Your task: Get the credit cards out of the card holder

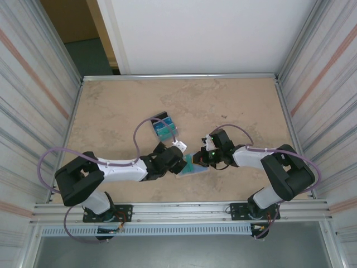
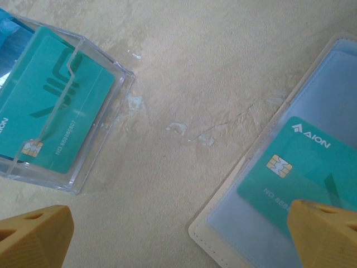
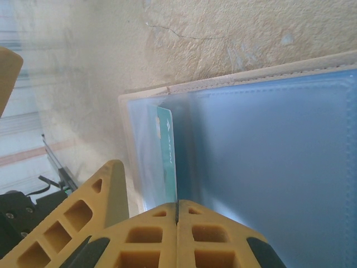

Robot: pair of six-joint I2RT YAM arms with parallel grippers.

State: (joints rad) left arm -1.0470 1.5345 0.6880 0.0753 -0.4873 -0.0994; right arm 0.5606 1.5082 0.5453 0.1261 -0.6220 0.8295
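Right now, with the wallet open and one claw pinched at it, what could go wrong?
1. The right claw is shut at the edge of the teal card inside a clear sleeve; if it pinches the sleeve too, pulling may drag the whole card holder.
2. The left claw hangs wide open, one finger over the holder; lowering could pin a card or nudge the clear box.

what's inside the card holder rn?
One teal card sits in the card holder's clear sleeve, chip and logo showing. A left fingertip covers part of it; any cards underneath can't be seen.
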